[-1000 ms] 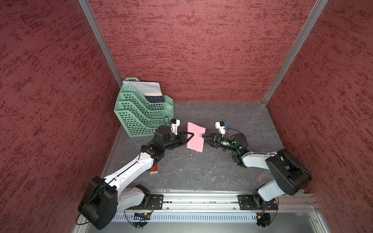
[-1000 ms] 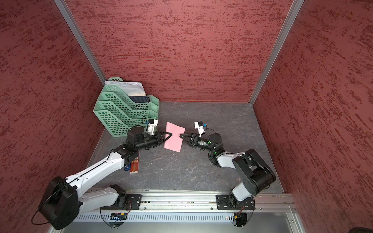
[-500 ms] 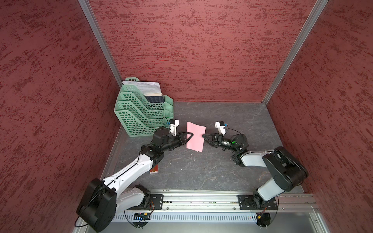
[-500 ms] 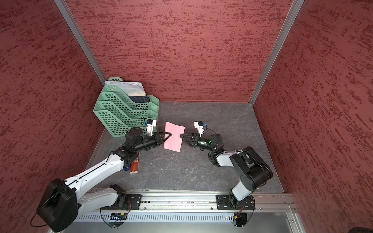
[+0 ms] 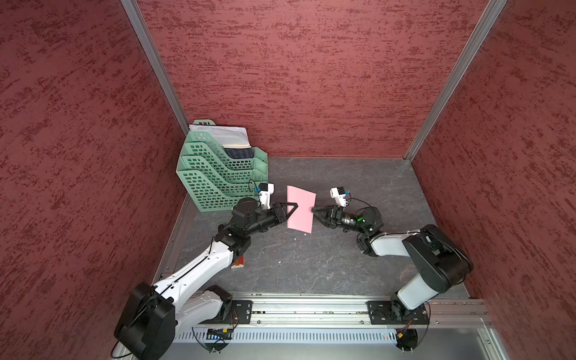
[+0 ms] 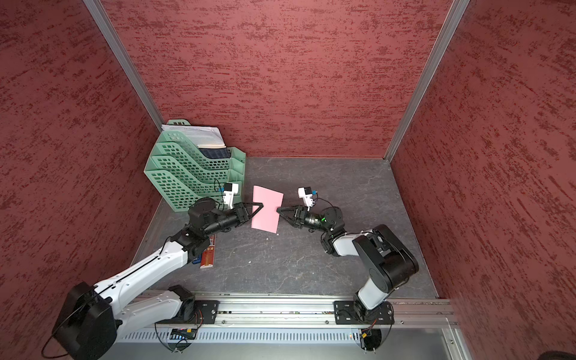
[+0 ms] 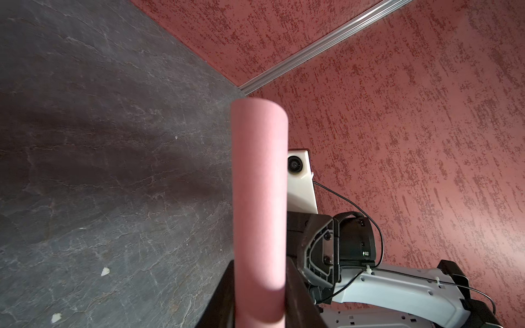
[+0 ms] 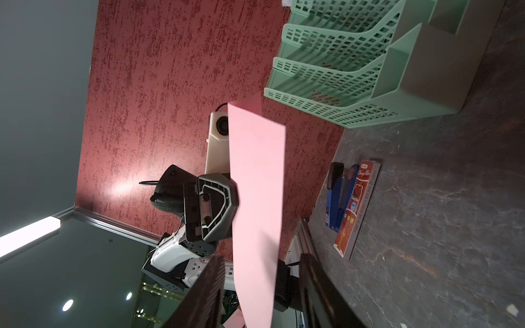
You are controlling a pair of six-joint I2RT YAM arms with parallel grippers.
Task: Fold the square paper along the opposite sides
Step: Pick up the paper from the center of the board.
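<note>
the square paper (image 5: 300, 208) hangs above mid tabletop (image 5: 311, 268), between the left jaws at its 9 o'clock edge and the right jaws at 3 o'clock. the tray rack (image 5: 215, 180) stands at 10 o'clock in the far corner, papers (image 5: 223, 134) in its rear tier. a narrow box (image 6: 208, 254) lies at 7 o'clock, under the left arm.
</note>
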